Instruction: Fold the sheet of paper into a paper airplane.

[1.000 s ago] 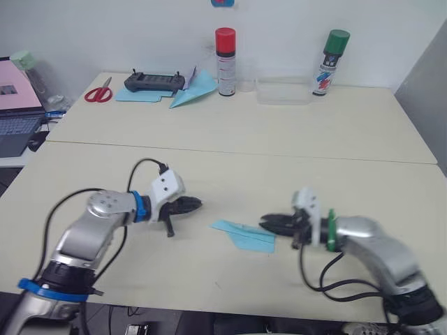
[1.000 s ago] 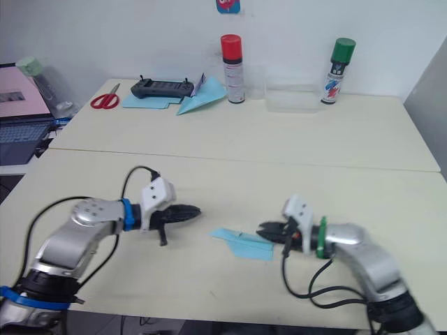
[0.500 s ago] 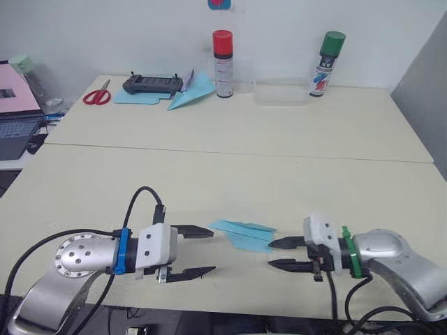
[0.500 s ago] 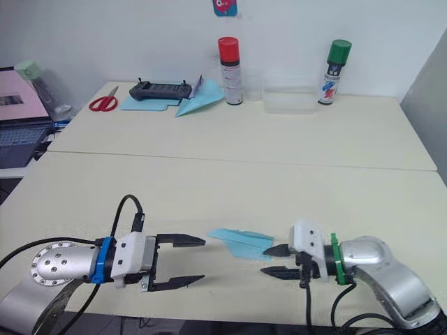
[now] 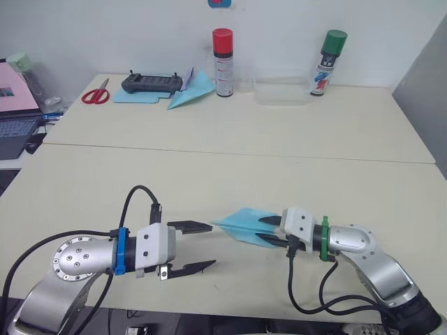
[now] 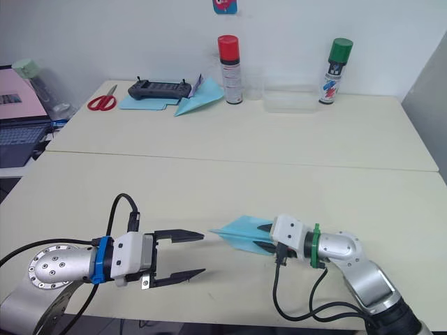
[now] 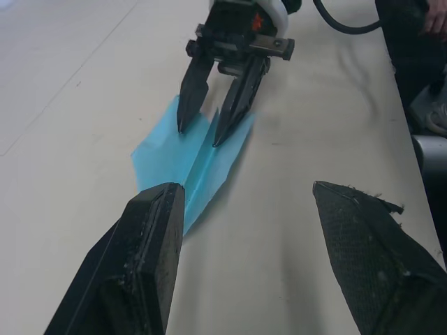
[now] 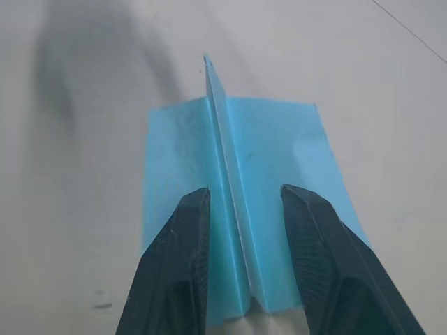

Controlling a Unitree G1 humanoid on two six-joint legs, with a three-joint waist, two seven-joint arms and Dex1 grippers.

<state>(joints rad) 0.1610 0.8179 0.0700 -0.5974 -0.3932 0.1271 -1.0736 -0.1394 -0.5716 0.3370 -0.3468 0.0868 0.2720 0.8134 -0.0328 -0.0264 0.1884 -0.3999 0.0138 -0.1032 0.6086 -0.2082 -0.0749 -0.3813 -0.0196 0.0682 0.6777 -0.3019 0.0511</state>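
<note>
Our paper airplane (image 5: 244, 225) lies on the table (image 5: 230, 174) between our grippers. The right gripper (image 8: 241, 262) sits open around its middle ridge; the left gripper (image 5: 206, 246) is wide open nearby. We think the plane is light and floppy, so pinch the ridge gently.

1. A pale cream worktop (image 5: 230, 174) fills most of the head views, matte and evenly lit.
2. A thin seam (image 5: 237, 152) runs across it from side to side, joining the near slab to a far slab (image 5: 237, 118).
3. A plain white wall (image 5: 105, 28) stands behind the far edge, with a small blue and red sticker (image 6: 225, 5) high up near the middle.
4. A grey panel (image 5: 426, 91) rises at the robot's right edge.
5. At the robot's left, a lower side surface carries an open laptop (image 5: 15, 105) with a pink screen.
6. Soft, diffuse light falls from above, and shadows on the worktop are faint.
</note>
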